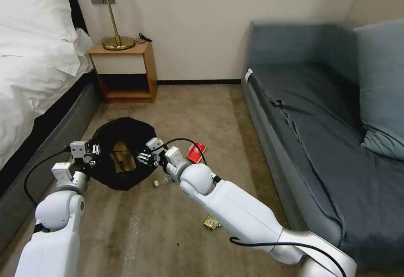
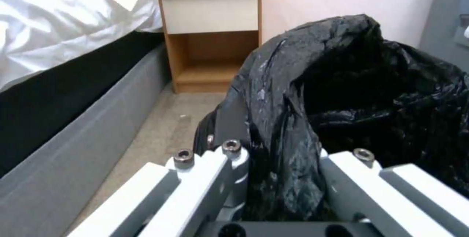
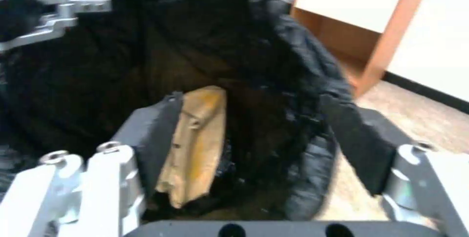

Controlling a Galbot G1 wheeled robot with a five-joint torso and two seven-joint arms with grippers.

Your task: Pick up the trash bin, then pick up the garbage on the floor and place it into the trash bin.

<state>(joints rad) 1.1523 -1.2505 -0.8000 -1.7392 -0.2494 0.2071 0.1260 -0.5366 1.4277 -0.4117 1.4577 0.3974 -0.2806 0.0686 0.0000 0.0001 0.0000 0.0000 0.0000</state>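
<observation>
The trash bin (image 1: pixel 126 130), lined with a crinkled black bag, is held beside the bed by my left gripper (image 1: pixel 91 150), which is shut on its near-left rim. In the left wrist view the bag's folded rim (image 2: pixel 288 127) is pinched inside the left gripper (image 2: pixel 285 178). My right gripper (image 1: pixel 145 157) hovers open over the bin's right rim. A crumpled tan paper bag (image 1: pixel 122 157) lies inside the bin, seen beyond the open right gripper (image 3: pixel 254 141) as a tan bag (image 3: pixel 198 138). On the carpet lie a red-and-white packet (image 1: pixel 196 153), a clear bottle (image 1: pixel 161 181) partly hidden by my right arm, and a yellow wrapper (image 1: pixel 211 222).
A bed (image 1: pixel 38 79) runs along the left and a blue-grey sofa (image 1: pixel 320 113) along the right. A wooden nightstand (image 1: pixel 124 73) with a brass lamp (image 1: pixel 113 24) stands against the far wall. Carpet between bed and sofa is open floor.
</observation>
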